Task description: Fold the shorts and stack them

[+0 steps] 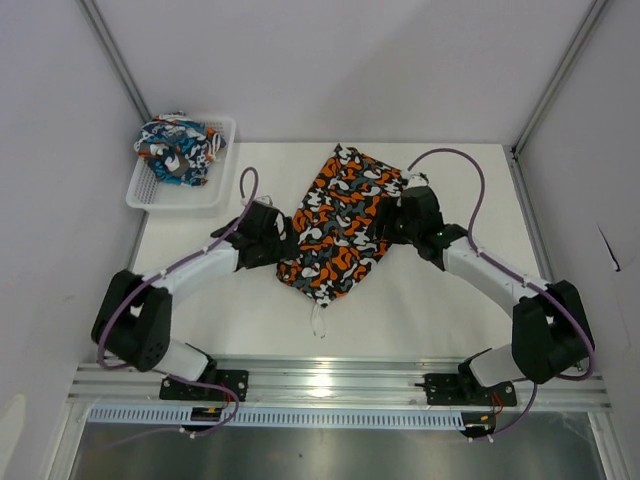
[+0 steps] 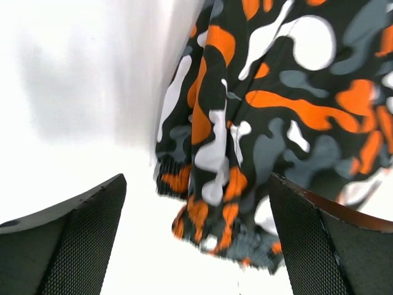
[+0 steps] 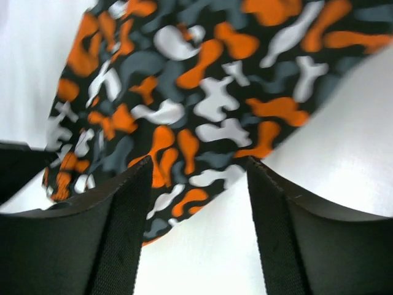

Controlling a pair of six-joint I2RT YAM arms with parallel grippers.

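Flat on the white table [image 1: 430, 310], the orange, black, grey and white camouflage shorts [image 1: 335, 225] lie as one tilted oblong roughly midway between the two arms. The long axis runs diagonally, the far end leaning to the right and the near end to the left. A thin white cord [image 1: 318, 322] trails from the near edge onto the bare surface. In the left wrist view the camouflage shorts [image 2: 245, 141] show a gathered, puckered edge at the near side, with soft folds running along the cloth.

At the left long edge of the camouflage shorts sits the left gripper [image 1: 283, 240]; from its own camera the left gripper [image 2: 196, 181] has its fingers [image 2: 86, 246] spread wide, the cloth edge lying beyond them and nothing pinched.

At the right long edge, towards the far end, sits the right gripper [image 1: 395, 222]. In its wrist view the right gripper [image 3: 199, 163] stands with fingers [image 3: 123, 233] parted to a moderate gap; the camouflage shorts [image 3: 202, 92] and a strip of table show through that gap, with no cloth clamped.

Well apart from the camouflage shorts, off to their far left, the cartoon print shorts [image 1: 180, 148] sit bunched in a heap inside the white mesh basket [image 1: 190, 203], blue-teal, orange and white.
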